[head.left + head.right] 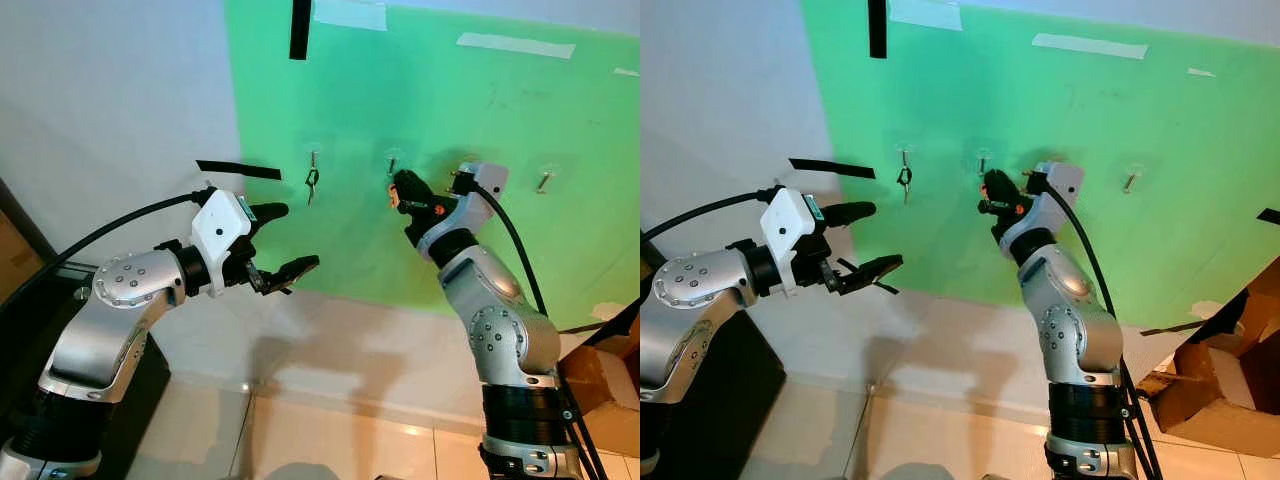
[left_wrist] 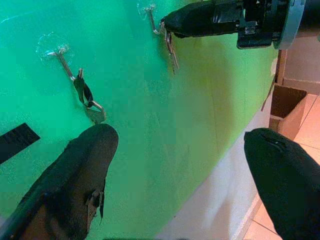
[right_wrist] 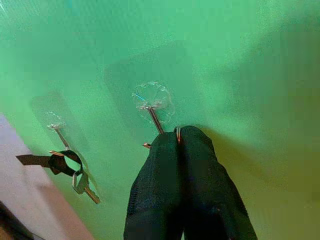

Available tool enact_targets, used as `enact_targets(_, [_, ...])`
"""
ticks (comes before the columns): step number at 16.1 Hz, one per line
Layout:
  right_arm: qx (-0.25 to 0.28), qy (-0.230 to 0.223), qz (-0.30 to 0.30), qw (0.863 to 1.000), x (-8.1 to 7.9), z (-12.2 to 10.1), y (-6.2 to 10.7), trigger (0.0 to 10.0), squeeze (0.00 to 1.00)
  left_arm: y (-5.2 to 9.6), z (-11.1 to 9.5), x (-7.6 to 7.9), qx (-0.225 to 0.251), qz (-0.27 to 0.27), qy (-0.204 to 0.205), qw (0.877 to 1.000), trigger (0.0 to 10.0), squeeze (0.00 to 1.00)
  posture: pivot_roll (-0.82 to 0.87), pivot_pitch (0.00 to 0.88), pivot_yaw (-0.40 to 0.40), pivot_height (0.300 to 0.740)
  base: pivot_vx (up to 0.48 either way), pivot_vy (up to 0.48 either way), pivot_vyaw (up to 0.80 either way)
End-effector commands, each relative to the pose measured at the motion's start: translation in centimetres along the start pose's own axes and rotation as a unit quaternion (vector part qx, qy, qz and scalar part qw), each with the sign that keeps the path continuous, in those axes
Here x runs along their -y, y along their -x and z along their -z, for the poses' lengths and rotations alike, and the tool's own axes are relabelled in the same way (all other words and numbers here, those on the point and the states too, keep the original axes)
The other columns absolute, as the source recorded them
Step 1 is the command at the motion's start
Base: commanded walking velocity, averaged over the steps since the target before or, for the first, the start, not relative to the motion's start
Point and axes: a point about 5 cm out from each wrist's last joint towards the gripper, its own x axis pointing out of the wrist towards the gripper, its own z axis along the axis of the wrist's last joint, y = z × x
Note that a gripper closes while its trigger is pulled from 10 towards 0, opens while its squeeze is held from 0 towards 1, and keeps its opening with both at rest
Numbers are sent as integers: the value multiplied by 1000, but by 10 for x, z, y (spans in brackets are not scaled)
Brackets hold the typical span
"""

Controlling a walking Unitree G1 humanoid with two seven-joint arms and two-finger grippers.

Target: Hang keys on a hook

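Note:
A green board on the wall carries a row of small clear-based hooks. One set of keys with a black fob hangs on the leftmost hook. My right gripper is raised to the neighbouring hook, shut on a second set of keys that dangles from its tips right at the hook's prong. Whether the ring is over the prong is hidden by the fingers. My left gripper hovers open and holds nothing, below and left of the hung keys, a little off the board.
Another hook stands free further right on the board. Black tape strips mark the wall. A cardboard box sits at the lower right, dark furniture at the lower left, tiled floor below.

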Motion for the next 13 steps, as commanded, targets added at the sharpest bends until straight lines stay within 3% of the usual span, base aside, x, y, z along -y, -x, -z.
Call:
enact_targets(1, [18, -2, -14, 1000, -5, -9, -3, 10000, 0, -1, -5, 0, 6, 4, -8, 1000, 10000, 0, -11, 0, -45, 740, 0, 0, 0])
enact_targets(10, [19, -7, 30, 999, 4, -9, -10, 10000, 0, 0, -4, -3, 6, 4, -10, 1000, 10000, 0, -9, 0, -45, 740, 0, 0, 0])
enact_targets(13, [-14, 32, 41, 999, 8, 0, -8, 10000, 0, -1, -3, -3, 3, 6, -13, 1000, 10000, 0, -9, 0, -45, 740, 0, 0, 0])
